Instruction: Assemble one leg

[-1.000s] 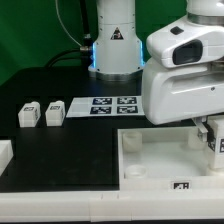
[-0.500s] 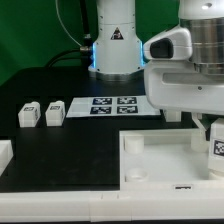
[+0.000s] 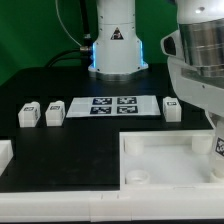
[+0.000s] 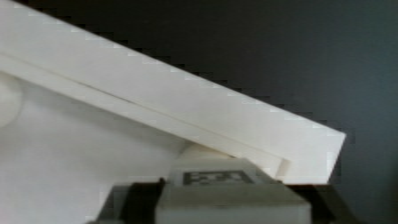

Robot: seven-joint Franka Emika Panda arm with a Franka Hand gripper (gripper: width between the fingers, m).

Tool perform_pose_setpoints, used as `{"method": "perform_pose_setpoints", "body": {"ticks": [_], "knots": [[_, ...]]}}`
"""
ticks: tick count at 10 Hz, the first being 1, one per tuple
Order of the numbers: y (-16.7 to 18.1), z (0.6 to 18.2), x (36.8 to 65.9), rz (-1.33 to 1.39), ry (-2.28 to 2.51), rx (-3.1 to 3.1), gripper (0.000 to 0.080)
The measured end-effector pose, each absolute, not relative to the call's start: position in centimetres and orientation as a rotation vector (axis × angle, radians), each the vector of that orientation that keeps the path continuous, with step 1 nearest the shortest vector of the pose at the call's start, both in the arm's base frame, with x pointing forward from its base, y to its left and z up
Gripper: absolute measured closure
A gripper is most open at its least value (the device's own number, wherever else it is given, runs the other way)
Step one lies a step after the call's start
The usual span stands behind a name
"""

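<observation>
Marker board (image 3: 108,104) flat on black table (image 3: 70,148), large white square tray (image 3: 160,137) near it

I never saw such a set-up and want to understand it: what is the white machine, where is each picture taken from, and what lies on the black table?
The white machine is a robot arm with a two-finger gripper. One picture comes from a camera off the arm, the other from a camera on its wrist. On the black table lie a large white tray, a flat marker board with tags, and three small loose legs. The gripper appears to hold a fourth leg close to the tray's wall.
</observation>
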State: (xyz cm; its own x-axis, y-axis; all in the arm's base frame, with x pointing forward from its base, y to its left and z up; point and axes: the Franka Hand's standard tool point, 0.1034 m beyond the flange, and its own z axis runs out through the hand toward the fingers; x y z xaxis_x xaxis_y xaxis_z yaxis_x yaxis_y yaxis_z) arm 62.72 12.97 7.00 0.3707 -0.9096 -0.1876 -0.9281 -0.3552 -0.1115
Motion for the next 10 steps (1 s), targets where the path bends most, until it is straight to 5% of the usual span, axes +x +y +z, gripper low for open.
{"method": "perform_pose_setpoints", "body": {"ticks": [1, 3, 10], "knots": [[12.99, 7.00, 62.72, 0.135, 1.627, -2.446, 0.0502], [12.82, 7.15, 62.80, 0.114, 1.477, -2.544, 0.0187], [12.21, 7.89, 63.36, -0.058, 0.212, -2.976, 0.0150]]}}
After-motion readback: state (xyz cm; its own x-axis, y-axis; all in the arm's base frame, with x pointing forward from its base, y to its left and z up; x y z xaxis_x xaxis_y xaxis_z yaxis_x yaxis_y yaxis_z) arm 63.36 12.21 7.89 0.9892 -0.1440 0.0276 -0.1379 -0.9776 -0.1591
